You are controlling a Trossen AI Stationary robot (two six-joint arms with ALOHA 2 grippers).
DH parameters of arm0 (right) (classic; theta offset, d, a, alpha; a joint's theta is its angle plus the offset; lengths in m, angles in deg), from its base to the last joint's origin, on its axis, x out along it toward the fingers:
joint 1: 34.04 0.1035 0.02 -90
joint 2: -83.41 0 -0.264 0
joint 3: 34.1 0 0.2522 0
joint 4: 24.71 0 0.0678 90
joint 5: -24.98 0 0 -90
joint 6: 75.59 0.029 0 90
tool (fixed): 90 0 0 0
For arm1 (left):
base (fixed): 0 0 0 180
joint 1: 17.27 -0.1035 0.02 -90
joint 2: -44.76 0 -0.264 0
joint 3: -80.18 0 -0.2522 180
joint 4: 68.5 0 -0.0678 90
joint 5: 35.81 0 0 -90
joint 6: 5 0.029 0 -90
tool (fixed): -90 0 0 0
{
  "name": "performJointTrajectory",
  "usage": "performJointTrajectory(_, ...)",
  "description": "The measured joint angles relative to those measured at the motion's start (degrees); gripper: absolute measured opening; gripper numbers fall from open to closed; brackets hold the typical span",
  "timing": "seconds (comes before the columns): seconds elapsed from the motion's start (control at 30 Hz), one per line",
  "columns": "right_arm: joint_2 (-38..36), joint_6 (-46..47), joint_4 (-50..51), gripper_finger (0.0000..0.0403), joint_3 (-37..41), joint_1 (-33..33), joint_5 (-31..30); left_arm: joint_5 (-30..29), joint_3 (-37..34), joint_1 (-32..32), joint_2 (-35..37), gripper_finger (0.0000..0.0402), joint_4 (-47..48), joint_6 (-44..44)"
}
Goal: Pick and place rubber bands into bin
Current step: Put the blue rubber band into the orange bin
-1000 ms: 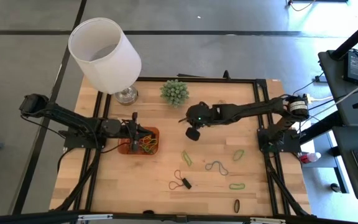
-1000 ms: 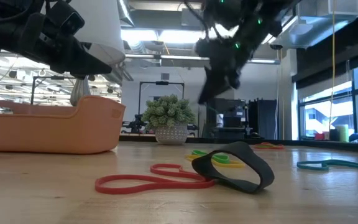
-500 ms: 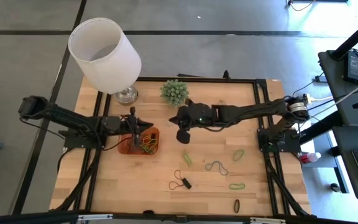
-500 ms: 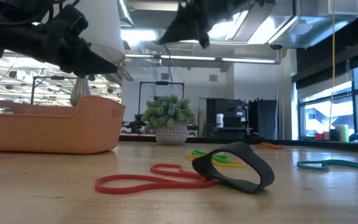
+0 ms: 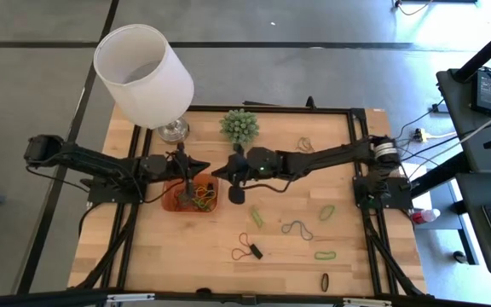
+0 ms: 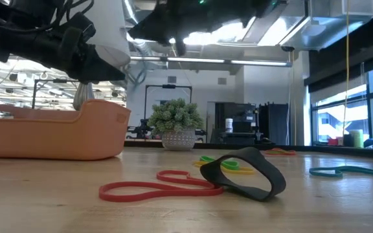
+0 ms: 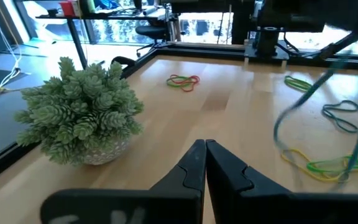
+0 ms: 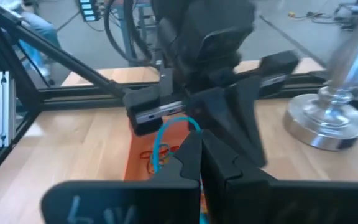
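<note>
Right gripper (image 8: 199, 144), jaws pinched on a blue band (image 8: 166, 140), hangs beside the bin (image 5: 177, 203) for delivery, while left gripper (image 7: 205, 149), jaws closed empty, hovers over it.

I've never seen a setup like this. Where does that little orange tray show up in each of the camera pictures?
High view: the orange bin sits left of centre on the table, below the lamp.
Low view: far left, seen side-on.
Left wrist view: not in it.
Right wrist view: an orange strip just past the dark fingers.
Shared landmark: the spiky green plant, seen in the high, low and left wrist views.
</note>
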Motion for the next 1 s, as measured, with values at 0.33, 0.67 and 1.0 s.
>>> performJointTrajectory(0.33,12.53,-2.94,4.49,0.0001,-11.46,0.27,3.27,-0.02,0.00,-0.08,0.00,0.0008,0.42,0.00)
performJointTrajectory(0.67,17.06,-3.13,3.43,0.0001,-13.42,0.25,3.26,-0.02,0.00,-0.08,0.00,0.0008,0.48,0.00)
performJointTrajectory(1.0,17.10,-6.97,2.08,0.0001,-15.33,0.52,5.57,-0.04,0.00,-0.08,0.00,0.0009,0.46,0.00)
